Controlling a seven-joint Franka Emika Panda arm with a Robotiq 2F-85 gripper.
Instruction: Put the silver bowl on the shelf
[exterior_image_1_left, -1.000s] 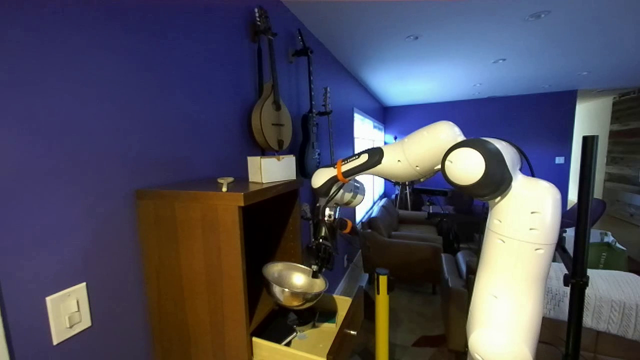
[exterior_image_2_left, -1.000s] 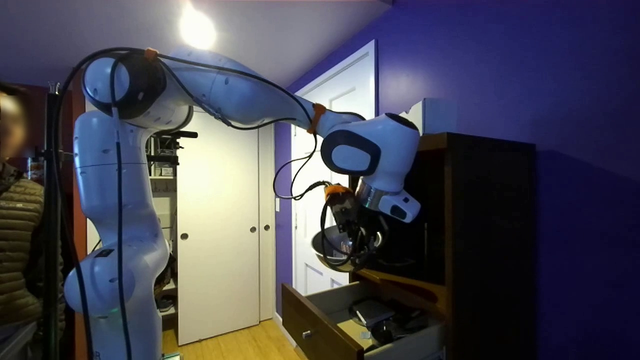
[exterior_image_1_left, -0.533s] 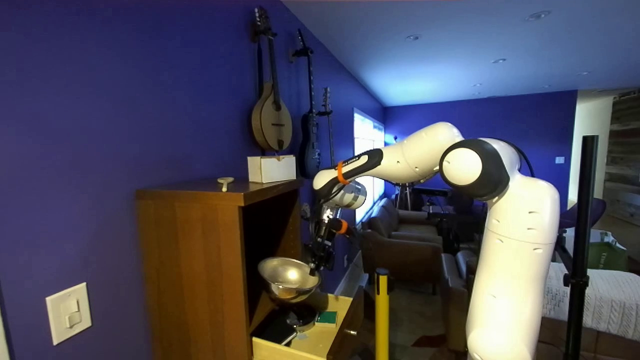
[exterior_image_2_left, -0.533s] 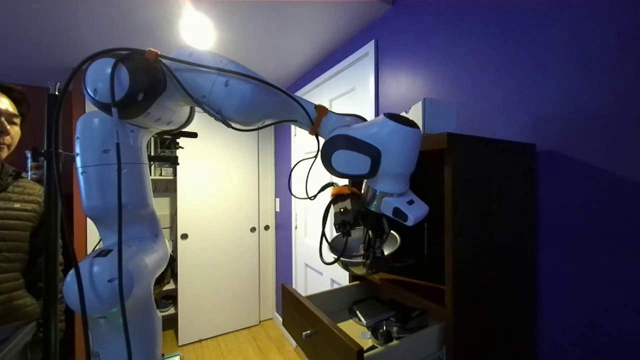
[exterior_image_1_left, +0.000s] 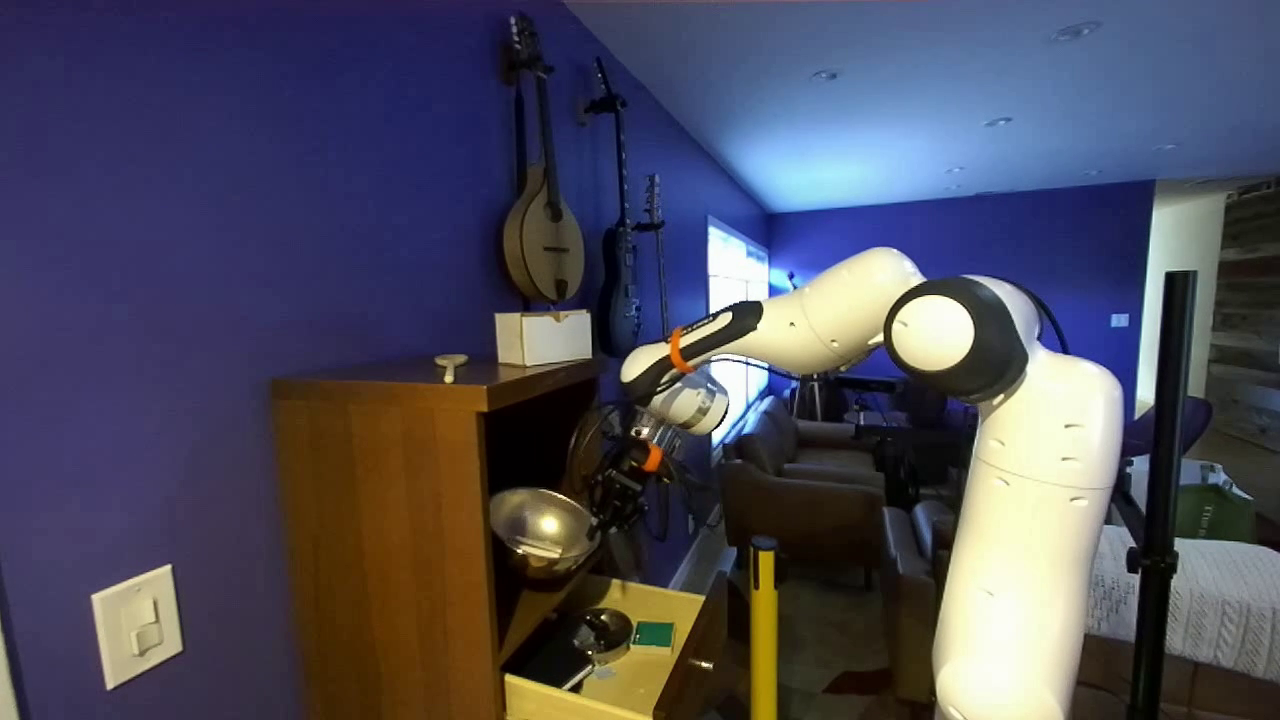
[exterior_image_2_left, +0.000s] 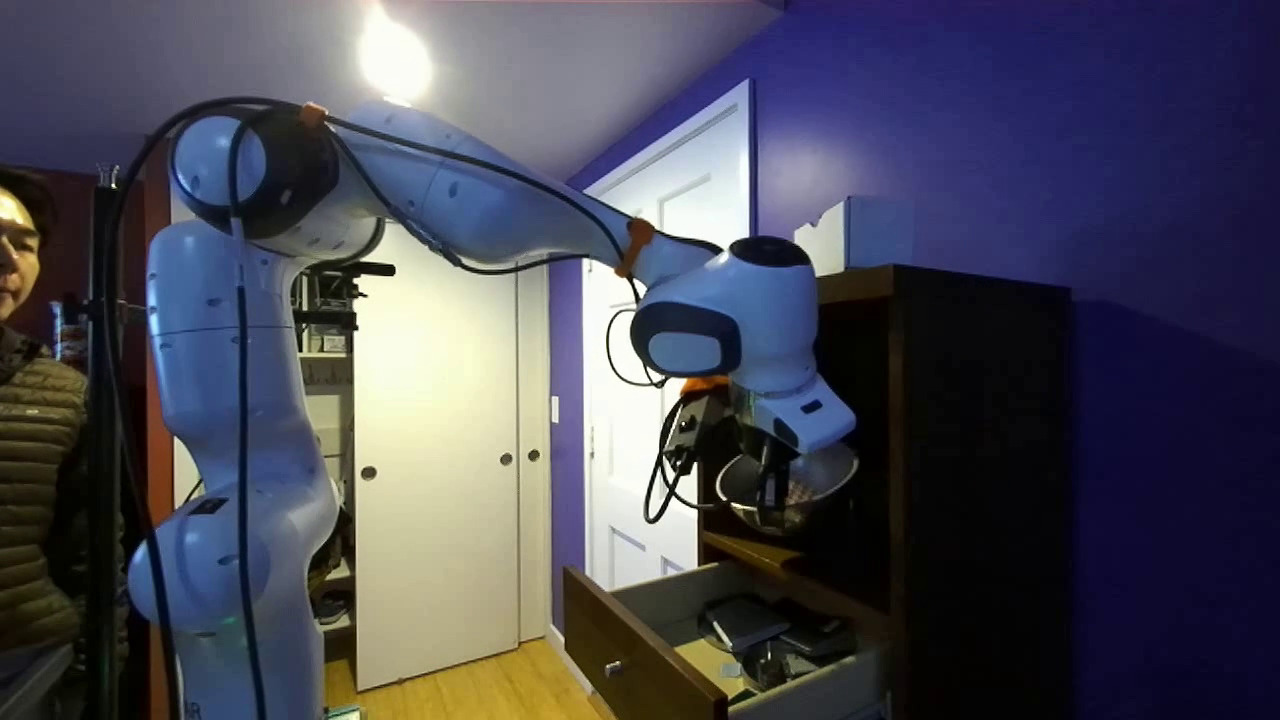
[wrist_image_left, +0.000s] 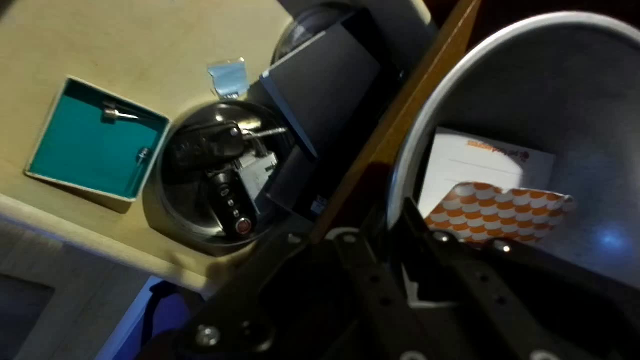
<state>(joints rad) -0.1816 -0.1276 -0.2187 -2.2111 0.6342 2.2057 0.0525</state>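
Note:
The silver bowl (exterior_image_1_left: 540, 528) is held in the air at the cabinet's open front, partly inside the opening. It also shows in an exterior view (exterior_image_2_left: 828, 478) and at the right of the wrist view (wrist_image_left: 585, 90). A white and orange patterned card (wrist_image_left: 495, 210) lies in it. My gripper (wrist_image_left: 389, 220) is shut on the bowl's rim, one finger inside and one outside. In both exterior views the gripper (exterior_image_1_left: 600, 515) is tilted, fingers toward the cabinet. The shelf (exterior_image_2_left: 745, 546), a brown board, is below the bowl; its front edge (wrist_image_left: 415, 100) runs beside the bowl's rim.
An open drawer (exterior_image_2_left: 645, 650) juts out below the shelf, holding a round tin (wrist_image_left: 190, 220), a green box (wrist_image_left: 90, 140) and dark flat items. The cabinet side wall (exterior_image_1_left: 385, 540) bounds the opening. A white box (exterior_image_1_left: 545, 338) stands on the cabinet top. A yellow post (exterior_image_1_left: 764, 630) stands nearby.
The bowl and gripper have moved toward the cabinet opening. The gripper has tilted more toward the cabinet. More of the drawer's contents now show below the bowl.

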